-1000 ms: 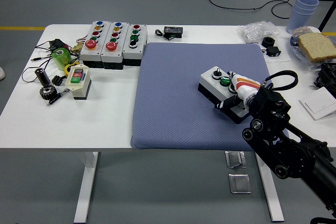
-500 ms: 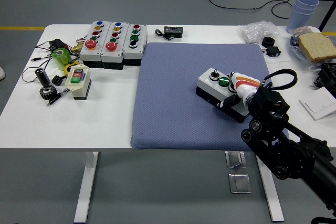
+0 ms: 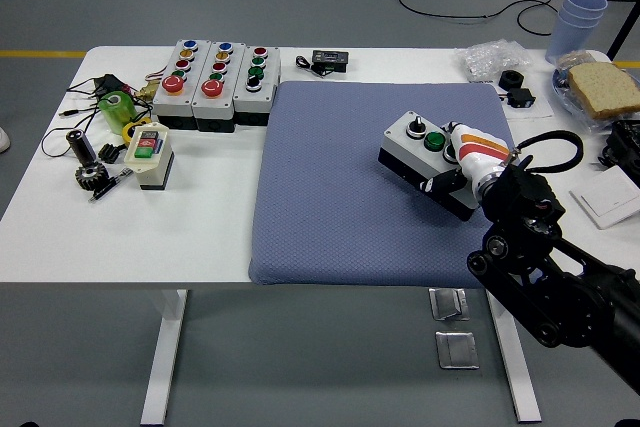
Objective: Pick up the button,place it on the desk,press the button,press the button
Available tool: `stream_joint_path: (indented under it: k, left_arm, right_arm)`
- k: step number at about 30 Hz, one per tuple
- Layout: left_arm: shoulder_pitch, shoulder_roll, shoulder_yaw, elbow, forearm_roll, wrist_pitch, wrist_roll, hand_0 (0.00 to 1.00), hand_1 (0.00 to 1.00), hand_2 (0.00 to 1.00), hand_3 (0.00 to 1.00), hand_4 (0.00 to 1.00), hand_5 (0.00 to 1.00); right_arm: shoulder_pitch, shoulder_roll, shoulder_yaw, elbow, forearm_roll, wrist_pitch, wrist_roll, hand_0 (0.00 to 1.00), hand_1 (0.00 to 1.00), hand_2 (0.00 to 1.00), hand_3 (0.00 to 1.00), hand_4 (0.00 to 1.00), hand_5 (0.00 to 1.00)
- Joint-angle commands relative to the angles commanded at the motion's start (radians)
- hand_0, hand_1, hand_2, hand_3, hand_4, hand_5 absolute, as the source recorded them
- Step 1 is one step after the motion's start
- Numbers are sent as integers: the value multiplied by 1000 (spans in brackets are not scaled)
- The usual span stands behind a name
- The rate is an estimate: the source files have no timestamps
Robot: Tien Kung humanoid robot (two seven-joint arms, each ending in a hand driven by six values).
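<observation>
From the head camera I see my right hand (image 3: 470,165) with its fingers wrapped around the right end of the button box (image 3: 428,159) just above the blue mat (image 3: 330,197). Three more button boxes (image 3: 218,77) sit far left, side by side.

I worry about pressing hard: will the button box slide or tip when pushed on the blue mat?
The button box looks rigid and low, so tipping seems unlikely. The blue mat looks textured, probably limiting sliding. The right robot hand grips its end, likely steadying it.
</observation>
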Motion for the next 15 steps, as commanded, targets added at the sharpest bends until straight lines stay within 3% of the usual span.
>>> stream_joint_path:
  k: [2,3,12,15]
  left_arm:
    - [-1,0,0,0,1,0,0,652,633,636,552,324,858]
    - [-1,0,-1,0,1,0,0,652,633,636,553,325,861]
    - [-2,0,-4,0,4,1,1,651,633,636,552,325,862]
    - [-2,0,-3,0,3,1,1,652,634,635,552,325,863]
  right_arm:
    - [0,-9,-8,3,3,-1,41,189,225,483,612,619,182]
    - [0,-21,-18,5,0,1,80,202,229,475,591,576,157]
    - [25,-73,-84,13,-11,21,403,204,228,471,582,575,145]
    - [37,-75,-97,8,-10,60,485,208,243,474,579,577,115]
